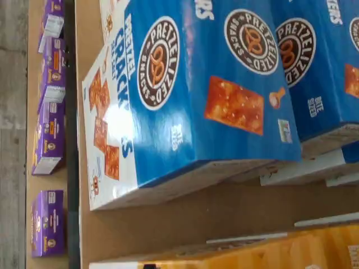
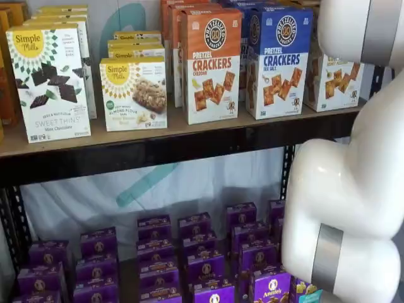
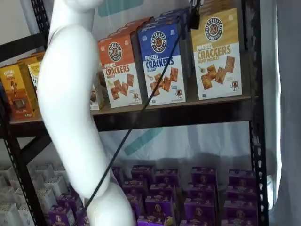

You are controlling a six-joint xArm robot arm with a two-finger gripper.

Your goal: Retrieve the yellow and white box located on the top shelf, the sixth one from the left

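A pale sheet hangs behind black metal racking. The top shelf (image 3: 188, 113), a tan board with a dark rail, crosses the middle of both shelf views. The yellow and white box (image 3: 217, 54) stands upright at upper right, just beside the blue Pretzel Crackers box (image 3: 162, 63). Thin cardboard, probably light and stiff but crushable; taking it across its narrow sides near the top looks best. The fingers (image 3: 194, 14) are barely visible at the top edge, apparently spread wide and holding nothing.
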